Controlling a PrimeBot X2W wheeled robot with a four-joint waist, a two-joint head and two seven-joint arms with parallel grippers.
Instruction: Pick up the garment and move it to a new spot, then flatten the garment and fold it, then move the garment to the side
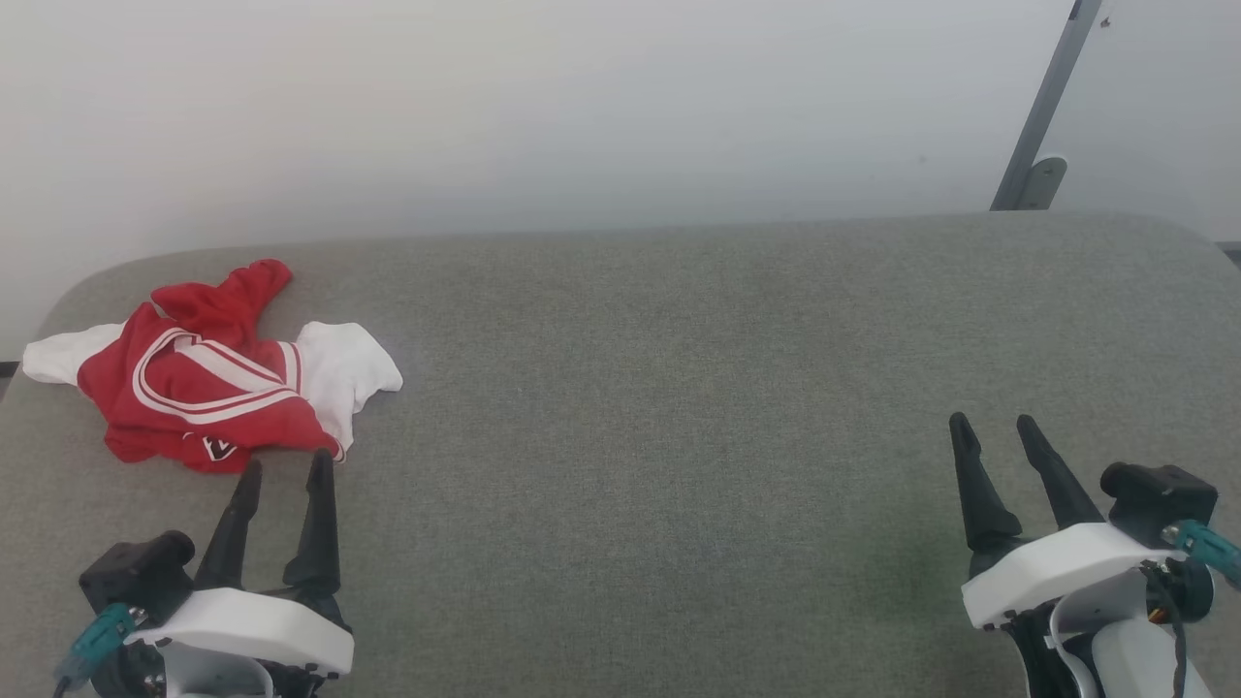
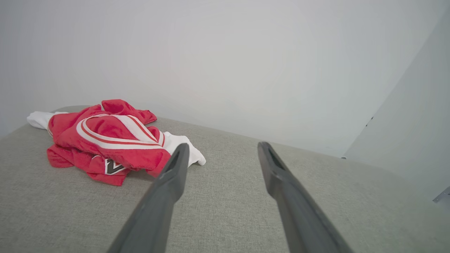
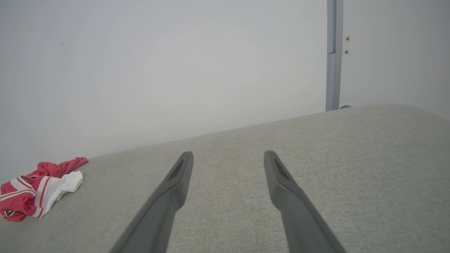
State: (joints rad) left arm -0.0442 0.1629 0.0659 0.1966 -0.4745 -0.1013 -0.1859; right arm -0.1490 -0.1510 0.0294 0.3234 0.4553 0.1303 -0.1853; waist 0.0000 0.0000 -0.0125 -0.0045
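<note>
Looking down from the head cam, we see the garment (image 1: 208, 388) lying crumpled at the far-left corner of the bench (image 1: 630, 436), a grey fabric-covered top w/ rounded corners. The shirt is red. Its white double-stripe trim faces up, one white sleeve (image 1: 344, 373) spreads to the right and the other to the left, and a small logo patch (image 1: 218, 448) sits at the near edge.

The left tool (image 1: 287, 461) is at near left, jaws apart, nothing between them. Its tips point at the garment's near edge, just beside it; they are held well above the bench and do not touch the cloth. In the left wrist cam the fingers (image 2: 175, 168) stand over bare bench, w/ the garment ahead and to their left.

The right tool (image 1: 993, 421) is at near right, jaws likewise apart and empty, well apart from the garment. In the right wrist cam the shirt shows small at the left edge, approx. at the bench's far corner.

Behind the bench we see a pale wall (image 1: 582, 116), w/ a grey post (image 1: 1042, 107) leaning at far right.
</note>
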